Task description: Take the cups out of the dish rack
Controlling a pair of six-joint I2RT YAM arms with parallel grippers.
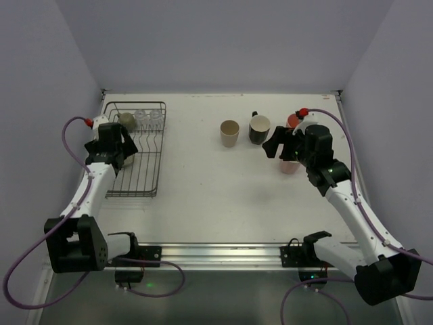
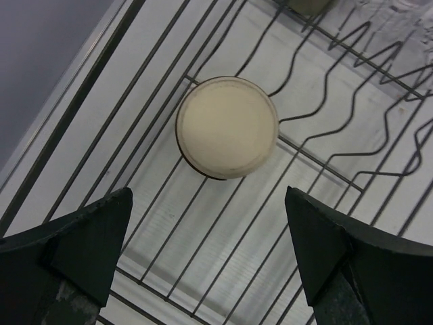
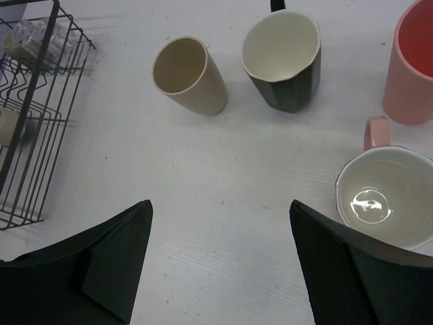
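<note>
1. Four cups stand on the table (image 1: 203, 210), well apart from the dish rack (image 1: 139, 177): a beige tumbler (image 1: 230, 133), a black handled mug (image 1: 259, 128) just beside it, a salmon-pink tumbler (image 3: 413, 68) further right, and a pale pink mug (image 3: 385, 196) nearer the arms.
2. The right pincer (image 3: 221, 203) hovers just right of the black mug, with the pale pink mug just to its right. Its fingers are spread wide and hold nothing.
3. The dish rack lies along the table's far left side. At its far end sit a grey cup (image 1: 126, 120) and clear glasses (image 1: 141, 116).
4. The left pincer (image 2: 208, 196) hangs over the rack, fingers wide apart and empty. Just ahead of it a round cream cup (image 2: 226, 127) rests on the rack's wires, seen from straight above.
</note>
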